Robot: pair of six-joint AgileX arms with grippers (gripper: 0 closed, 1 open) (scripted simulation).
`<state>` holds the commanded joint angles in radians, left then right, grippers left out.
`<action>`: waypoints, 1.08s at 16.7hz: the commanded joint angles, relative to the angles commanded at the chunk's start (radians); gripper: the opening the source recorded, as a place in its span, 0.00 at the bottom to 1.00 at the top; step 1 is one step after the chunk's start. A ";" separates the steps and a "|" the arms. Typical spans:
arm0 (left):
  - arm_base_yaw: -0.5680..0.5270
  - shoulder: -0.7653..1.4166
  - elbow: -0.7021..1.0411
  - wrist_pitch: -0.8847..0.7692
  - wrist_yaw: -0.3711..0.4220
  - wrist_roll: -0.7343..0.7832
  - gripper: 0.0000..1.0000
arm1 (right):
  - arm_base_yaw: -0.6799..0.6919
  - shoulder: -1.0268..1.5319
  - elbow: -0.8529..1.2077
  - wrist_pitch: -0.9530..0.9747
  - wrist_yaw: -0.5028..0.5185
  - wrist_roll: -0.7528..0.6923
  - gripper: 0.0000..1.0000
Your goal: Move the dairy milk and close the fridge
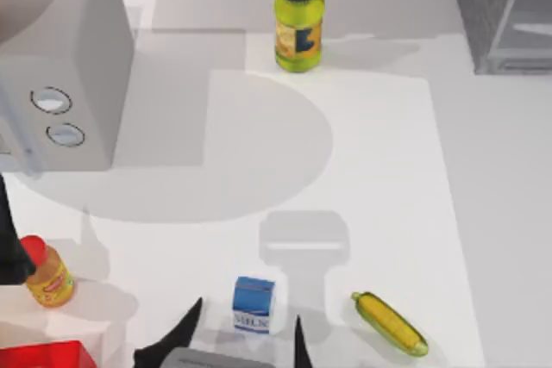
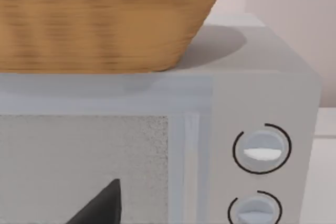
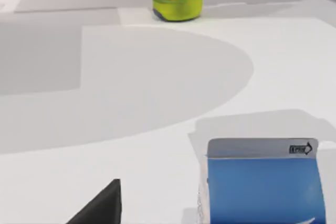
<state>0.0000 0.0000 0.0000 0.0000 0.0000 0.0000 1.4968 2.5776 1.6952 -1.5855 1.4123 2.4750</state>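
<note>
The dairy milk (image 1: 254, 304) was seen standing upright near the front edge of the table (image 1: 379, 178), between an orange-yellow bottle with a red cap (image 1: 47, 275) at the left and a corn cob (image 1: 389, 322) lying at the right, apart from both. The right gripper (image 1: 246, 333) was placed around it from the front, its two dark fingers spread wide, one on each side of the carton and neither touching it.

The carton was judged light, its card walls fairly stiff when pressed flat but liable to dent if squeezed hard, and its coated faces somewhat slippery. A hold across two opposite flat side walls, at about mid-height and below the folded blue top, was judged best; the sloped top would give the jaws no purchase. In the right wrist view the blue top (image 3: 262, 187) was seen close ahead.

The fridge (image 1: 504, 10) stood at the far right corner, well apart from the carton. The left gripper (image 2: 97, 208) was held before a light grey box with two dials (image 1: 60, 66); whether its jaws were apart could not be told.
</note>
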 joint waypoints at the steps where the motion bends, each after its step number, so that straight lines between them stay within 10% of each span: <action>1: 0.000 0.000 0.000 0.000 0.000 0.000 1.00 | -0.003 -0.005 -0.006 0.012 0.003 -0.012 1.00; 18: 0.000 0.000 0.000 0.000 0.000 0.000 1.00 | -0.093 -0.147 -0.217 0.638 0.058 -0.573 1.00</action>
<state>0.0000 0.0000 0.0000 0.0000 0.0000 0.0000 1.4040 2.4306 1.4783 -0.9480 1.4701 1.9021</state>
